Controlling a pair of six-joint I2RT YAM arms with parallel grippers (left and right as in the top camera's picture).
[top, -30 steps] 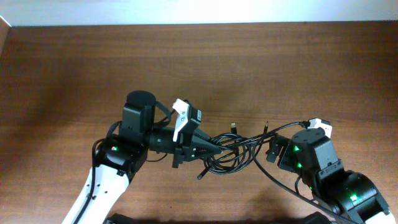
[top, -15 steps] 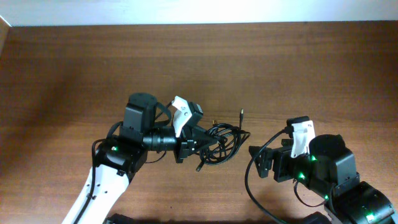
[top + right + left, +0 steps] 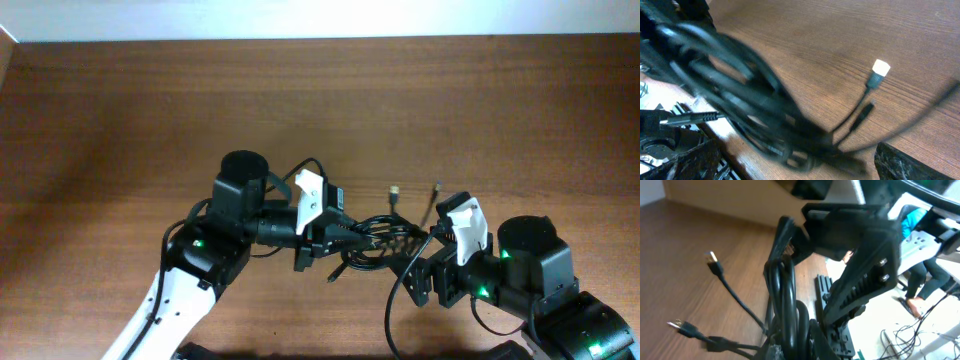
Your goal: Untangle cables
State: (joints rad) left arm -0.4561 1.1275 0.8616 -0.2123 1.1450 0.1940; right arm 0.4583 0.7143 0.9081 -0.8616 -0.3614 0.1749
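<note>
The cables (image 3: 378, 238) are knotted mid-bench btwn both arms, two plug ends (image 3: 396, 189) out above the brown wood-grain bench (image 3: 120, 120). Left end effector (image 3: 338, 240) seems clamped on them (dark view); right end effector (image 3: 424, 268) gapes wide, blurred strands btwn its fingers (image 3: 912, 165). Pale wall (image 3: 320, 18) along far edge.

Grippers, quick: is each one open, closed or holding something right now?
Left gripper: closed, holding the cables.
Right gripper: open, fingers spread either side of the cables.
</note>
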